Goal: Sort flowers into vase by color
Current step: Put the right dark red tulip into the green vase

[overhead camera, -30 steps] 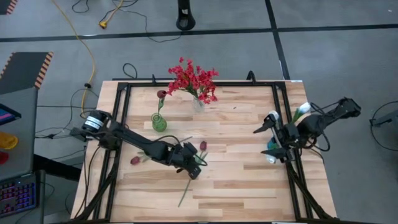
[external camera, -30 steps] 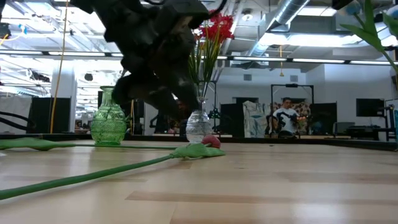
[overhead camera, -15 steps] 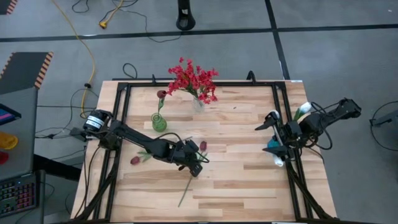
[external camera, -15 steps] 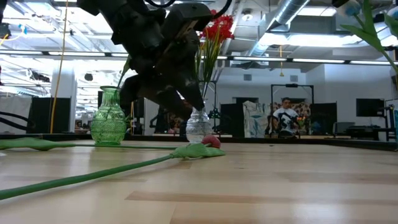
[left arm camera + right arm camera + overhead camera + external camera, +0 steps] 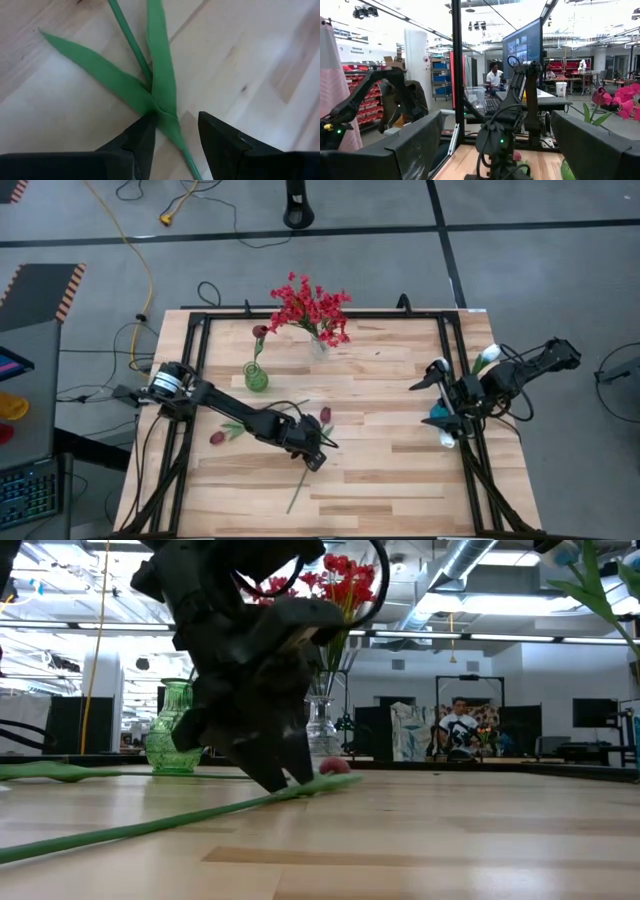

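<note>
I have the left gripper (image 5: 316, 450) low over the middle of the table (image 5: 400, 480), slightly toward the left edge. Its fingers (image 5: 145, 132) are spread and straddle the green stem of a maroon tulip (image 5: 325, 416) at the point where the leaves branch off. In the left wrist view the stem (image 5: 172, 131) passes between the two fingers; I cannot tell whether either finger touches it. In the low view the fingertips sit at or just above the wood, with the stem lying flat on the table.

This tulip lies on the table with its bud pointing toward the far edge and its stem running toward the near edge. A second maroon tulip (image 5: 217, 437) lies flat near the left edge, apart from the gripper.

A green vase (image 5: 256, 376) stands toward the far left of the table and holds one maroon tulip upright (image 5: 260, 332). A clear vase (image 5: 319, 346) stands at the middle of the far edge and holds the red sprays (image 5: 310, 307). The two vases stand near each other without touching.

The right gripper (image 5: 436, 385) waits over the right edge of the table with its fingers spread wide and nothing between them. A white tulip (image 5: 485, 359) shows just beside the right arm at that edge.

A seated person (image 5: 461, 730) shows in the room beyond the table.
</note>
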Motion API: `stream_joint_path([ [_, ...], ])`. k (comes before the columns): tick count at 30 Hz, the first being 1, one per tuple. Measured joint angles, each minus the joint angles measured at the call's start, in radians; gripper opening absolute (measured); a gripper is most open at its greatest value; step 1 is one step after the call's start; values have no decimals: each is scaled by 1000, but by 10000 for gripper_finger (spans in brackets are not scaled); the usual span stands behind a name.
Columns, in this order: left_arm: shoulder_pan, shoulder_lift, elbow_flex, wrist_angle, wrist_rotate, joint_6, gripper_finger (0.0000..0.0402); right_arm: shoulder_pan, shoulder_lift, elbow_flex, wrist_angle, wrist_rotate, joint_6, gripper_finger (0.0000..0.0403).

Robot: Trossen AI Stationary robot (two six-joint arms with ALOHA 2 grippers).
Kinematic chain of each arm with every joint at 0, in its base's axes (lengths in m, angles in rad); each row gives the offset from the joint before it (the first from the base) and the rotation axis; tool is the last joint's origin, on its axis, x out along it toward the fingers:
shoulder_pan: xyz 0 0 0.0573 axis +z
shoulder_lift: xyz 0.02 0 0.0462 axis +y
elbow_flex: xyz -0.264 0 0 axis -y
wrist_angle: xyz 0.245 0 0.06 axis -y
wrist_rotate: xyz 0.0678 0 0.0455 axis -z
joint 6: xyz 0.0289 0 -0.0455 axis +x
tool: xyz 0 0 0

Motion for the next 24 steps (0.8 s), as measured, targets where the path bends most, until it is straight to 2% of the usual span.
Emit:
stream_joint_path([
  [8, 4, 19, 2, -10, 9, -30, 129, 0, 0, 0, -3, 0, 0, 398],
  [11, 4, 20, 1, -17, 3, -34, 102, 0, -1, 0, -3, 0, 0, 398],
  [18, 7, 12, 0, -28, -14, -36, 12, 0, -1, 0, -5, -1, 0, 398],
  [24, 19, -21, -4, -35, -30, -22, 3, 0, 0, 0, -25, -1, 0, 398],
])
